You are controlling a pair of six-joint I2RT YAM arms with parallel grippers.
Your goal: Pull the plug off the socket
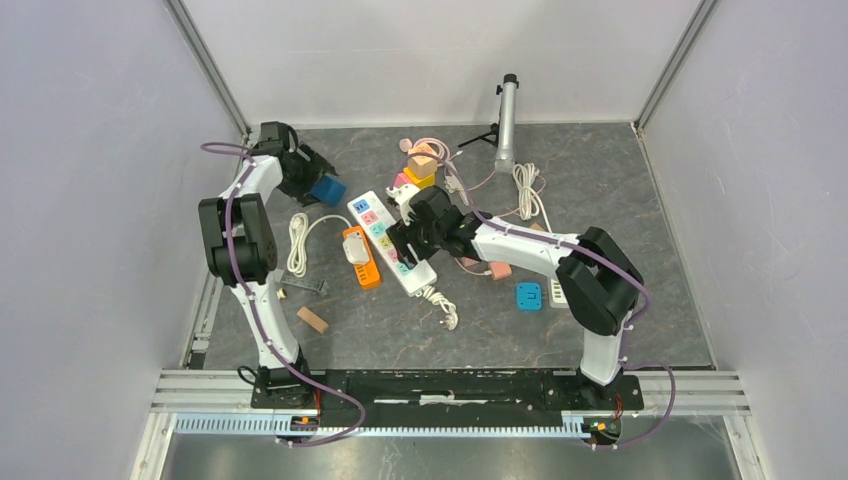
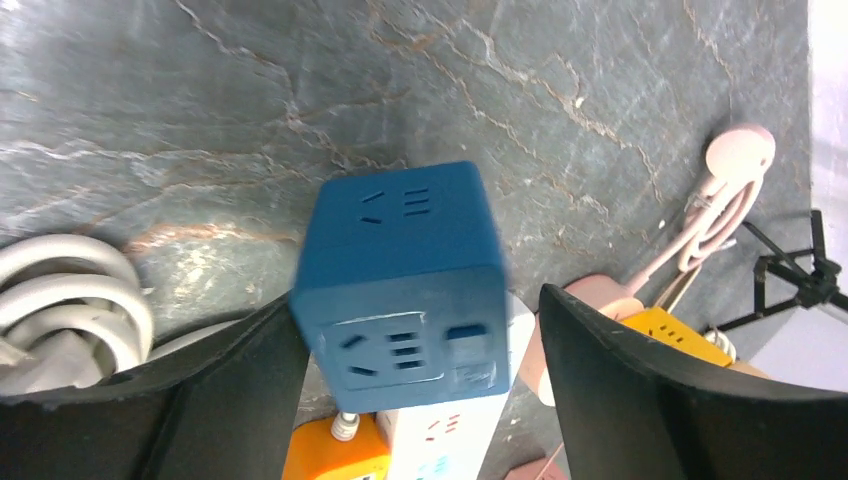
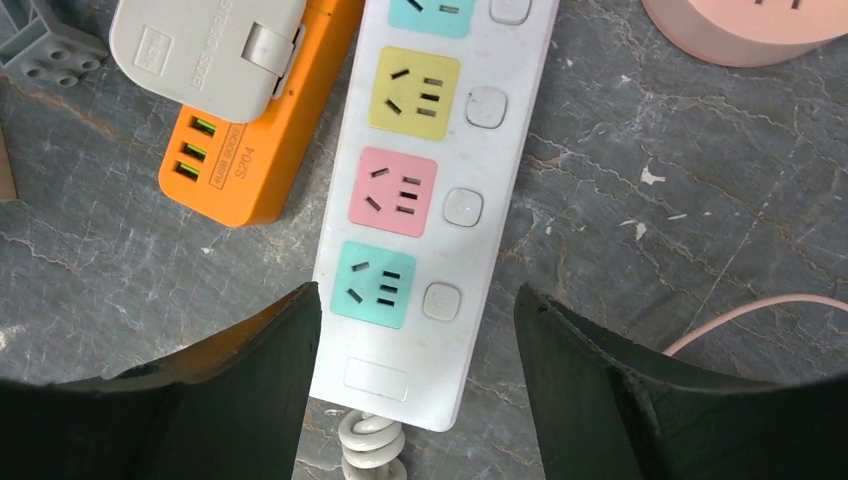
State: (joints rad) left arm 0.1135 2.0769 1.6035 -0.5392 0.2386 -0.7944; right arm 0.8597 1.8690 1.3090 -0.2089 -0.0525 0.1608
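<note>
At eleven o'clock from the spread right gripper [image 3: 415, 300] in its wrist view, the grey plug [image 3: 200, 45] is seated in the orange socket [image 3: 250, 170]; it should be pinched squarely and drawn straight out. The left gripper [image 2: 417, 305] is spread around a blue cube [image 2: 400, 270].

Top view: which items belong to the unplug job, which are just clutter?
Job, likely: grey adapter seated in orange strip; white strip under the open right gripper; blue cube socket inside the open left gripper.
Lying about: wooden block, coiled white cable, tripod, yellow cube, small blue socket.
</note>
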